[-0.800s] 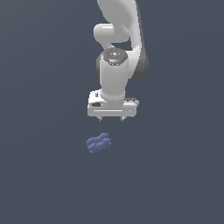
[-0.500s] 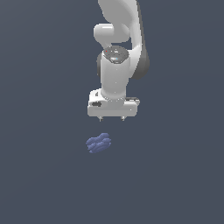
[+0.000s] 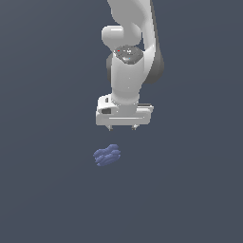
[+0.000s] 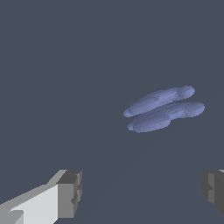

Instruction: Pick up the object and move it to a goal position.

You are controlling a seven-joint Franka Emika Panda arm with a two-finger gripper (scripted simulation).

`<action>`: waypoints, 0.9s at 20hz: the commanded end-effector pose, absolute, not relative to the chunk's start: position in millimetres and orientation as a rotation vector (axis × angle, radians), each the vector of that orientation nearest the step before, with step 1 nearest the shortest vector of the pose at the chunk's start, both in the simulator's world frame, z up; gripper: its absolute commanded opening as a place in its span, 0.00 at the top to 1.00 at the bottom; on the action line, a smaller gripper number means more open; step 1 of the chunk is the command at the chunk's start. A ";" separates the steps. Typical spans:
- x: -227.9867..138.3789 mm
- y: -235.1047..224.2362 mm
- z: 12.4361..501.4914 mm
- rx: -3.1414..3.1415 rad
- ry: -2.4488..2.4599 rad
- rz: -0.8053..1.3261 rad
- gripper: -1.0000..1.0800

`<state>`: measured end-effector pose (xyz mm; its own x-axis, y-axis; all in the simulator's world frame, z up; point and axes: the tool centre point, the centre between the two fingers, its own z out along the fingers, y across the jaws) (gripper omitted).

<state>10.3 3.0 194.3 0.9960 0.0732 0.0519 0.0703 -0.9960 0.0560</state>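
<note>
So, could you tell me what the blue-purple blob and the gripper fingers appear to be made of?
The blob looks matte and uniformly blue-purple, with soft rounded lobes and no highlights. That suggests rubber, clay or plain plastic, but a render leaves the choice open. The gripper has a smooth white shell with gentle shading, like painted plastic or metal. Its fingertips carry dull dark grey pads, possibly rubber.

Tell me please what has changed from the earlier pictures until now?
The gripper has moved slightly toward the exterior view's right, no closer to a spot above the blue-purple object. It has taken hold of nothing; its fingers are apart. The object stayed where it was on the floor.
</note>
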 end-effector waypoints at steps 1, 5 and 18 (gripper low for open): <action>11.0 2.1 193.5 3.086 0.090 0.082 0.04; 13.9 -0.4 192.0 3.091 0.017 0.080 0.04; 32.3 -18.0 180.0 3.076 -0.487 0.059 0.04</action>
<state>29.6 -15.3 181.8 0.9642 -0.2616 0.0436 -0.2628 -0.9646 0.0237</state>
